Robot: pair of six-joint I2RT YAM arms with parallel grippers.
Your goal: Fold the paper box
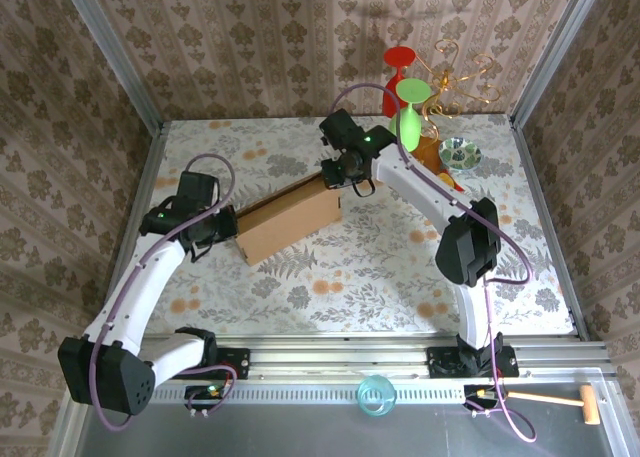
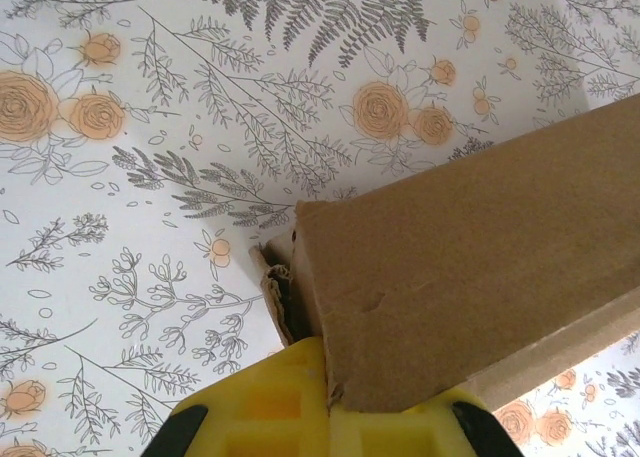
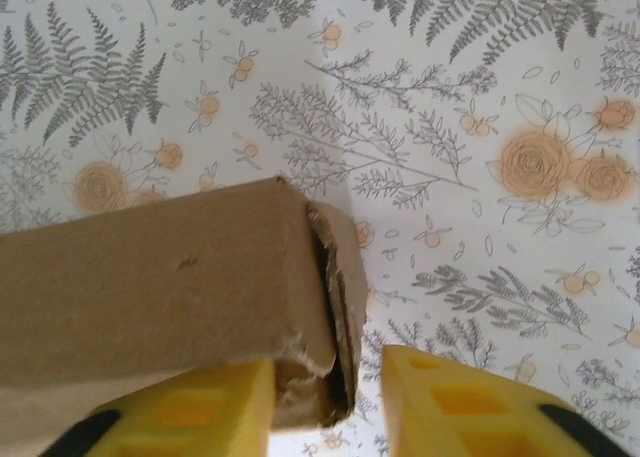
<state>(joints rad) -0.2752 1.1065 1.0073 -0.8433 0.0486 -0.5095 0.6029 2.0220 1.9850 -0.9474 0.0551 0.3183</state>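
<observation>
- Flower-print table [image 1: 400, 277] first: the paper box [image 1: 290, 222] lies left of centre, a long shallow carton running diagonally between the two arms, its walls already up.
- At the box's near-left end, the left gripper [image 2: 330, 407] is clamped tight on a top corner, yellow fingers pressed together over the cardboard.
- At the far-right end, the right gripper [image 3: 330, 377] stands partly open. The box's end wall sits between its fingers and leans on the left one, while the right one is clear of it, so nothing is gripped there.
- The danger, as I read it: with one corner pinched and the other end loose, any pull from the left could pivot the box or let that end wall spring back out.
- The ragged corner [image 3: 335, 362] looks torn and soft, so a hard squeeze could crush it rather than seat it.
- The green goblet [image 1: 410, 107] and glass bowl [image 1: 460, 154] stand near the right arm, and a wide swing could topple them.
</observation>
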